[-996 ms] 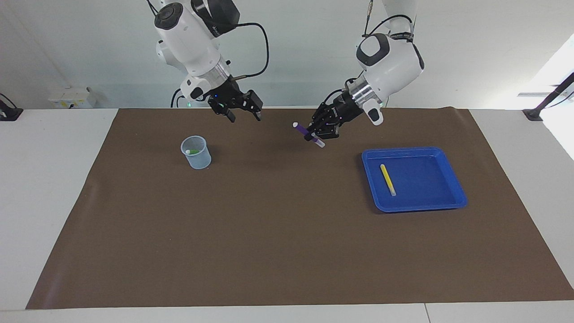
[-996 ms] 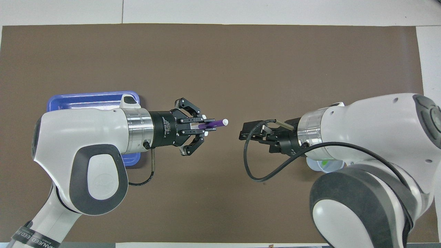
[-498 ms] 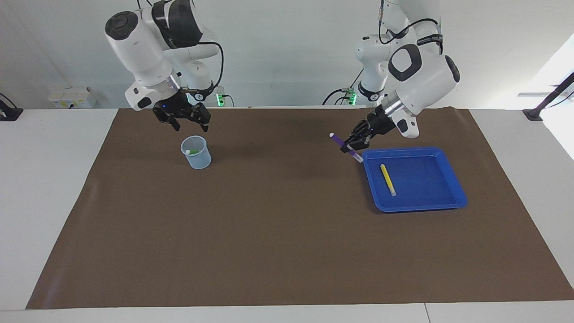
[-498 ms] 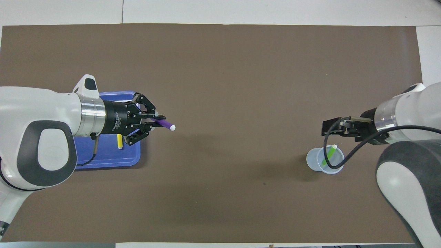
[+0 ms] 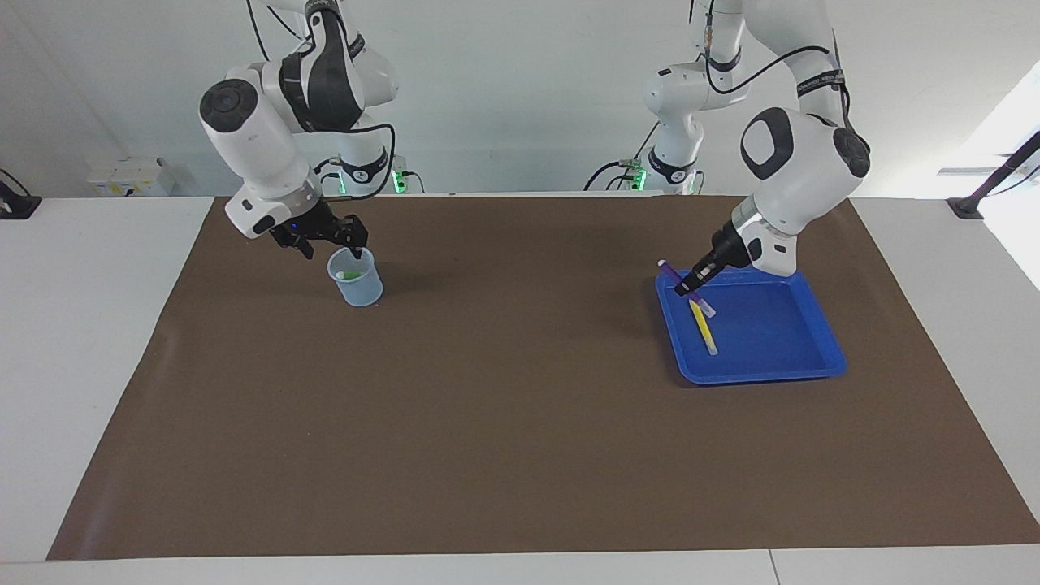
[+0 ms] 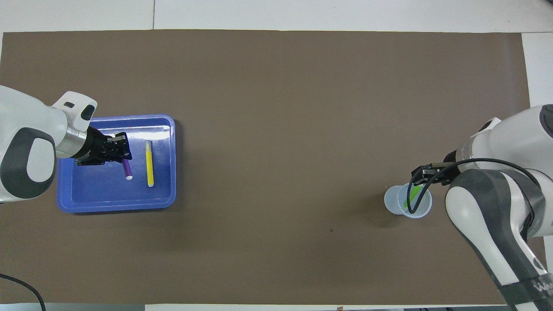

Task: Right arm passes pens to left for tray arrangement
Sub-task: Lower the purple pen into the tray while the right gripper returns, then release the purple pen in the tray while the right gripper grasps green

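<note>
The brown mat covers most of the white bench, and its whole middle lies bare between the 2 arms, with wide open room toward the edge farthest from the robots.

At the left arm's end sits the blue tray, square with rounded corners and a raised rim. The yellow pen lies flat inside it, close to the rim that faces the middle of the bench. The left pincer hangs over the tray, its fingers clamped together on the purple pen. That pen is held clear of the tray floor, its pale-capped end pointing toward the robots, its clear end pointing away from them.

At the right arm's end stands the translucent measuring cup, with the green pen leaning inside it, pale tip up. The right pincer is right above the cup's rim, a blue light showing at its wrist; its fingers are apart. A black cable loops over the cup in the overhead view.

No writing on anything can be read from here.
</note>
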`<state>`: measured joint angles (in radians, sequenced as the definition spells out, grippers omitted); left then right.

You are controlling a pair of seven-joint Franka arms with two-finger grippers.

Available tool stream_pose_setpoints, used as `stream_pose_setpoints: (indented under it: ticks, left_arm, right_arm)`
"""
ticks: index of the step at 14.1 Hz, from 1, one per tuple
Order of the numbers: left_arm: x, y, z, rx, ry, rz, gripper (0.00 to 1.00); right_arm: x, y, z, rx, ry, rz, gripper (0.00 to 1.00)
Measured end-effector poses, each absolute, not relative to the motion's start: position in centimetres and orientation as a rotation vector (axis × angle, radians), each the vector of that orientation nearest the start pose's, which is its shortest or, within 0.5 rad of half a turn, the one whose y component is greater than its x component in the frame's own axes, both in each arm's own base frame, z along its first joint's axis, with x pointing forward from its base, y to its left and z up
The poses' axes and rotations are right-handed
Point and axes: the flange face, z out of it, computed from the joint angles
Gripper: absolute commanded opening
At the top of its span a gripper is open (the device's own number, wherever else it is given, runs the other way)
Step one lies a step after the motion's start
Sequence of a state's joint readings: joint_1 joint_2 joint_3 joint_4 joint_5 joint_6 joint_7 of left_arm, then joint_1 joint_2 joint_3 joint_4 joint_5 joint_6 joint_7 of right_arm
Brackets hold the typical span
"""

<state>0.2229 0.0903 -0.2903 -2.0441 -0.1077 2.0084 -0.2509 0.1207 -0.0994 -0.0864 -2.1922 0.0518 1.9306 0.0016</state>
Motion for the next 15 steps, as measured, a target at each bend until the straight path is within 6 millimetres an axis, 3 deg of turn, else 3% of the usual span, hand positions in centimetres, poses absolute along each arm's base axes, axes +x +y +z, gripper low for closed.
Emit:
stream_pose_setpoints:
  ticks: [1,4,11,14,15]
  left_arm:
    - [55.3,-3.5,38.0,-3.184,-0.261,0.237,0.00]
    - [55.6,-3.0,35.3,-3.137,-0.075,0.267,0.00]
    - [54.4,-2.3,31.2,-3.137,-0.144,0.260,0.00]
    - [53.9,-2.5,30.3,-3.139,-0.158,0.241,0.00]
    - [54.0,-2.4,30.3,-3.139,-0.161,0.240,0.10]
  right_arm:
    - [49.2,1.5,40.9,-3.075,-0.051,0.254,0.51]
    - [48.6,1.2,39.7,-3.070,-0.074,0.277,0.50]
    - [48.7,2.6,39.6,-3.049,-0.089,0.253,0.48]
    - [48.7,2.9,39.5,-3.048,-0.096,0.252,0.54]
    - [48.7,2.7,39.5,-3.048,-0.092,0.252,0.53]
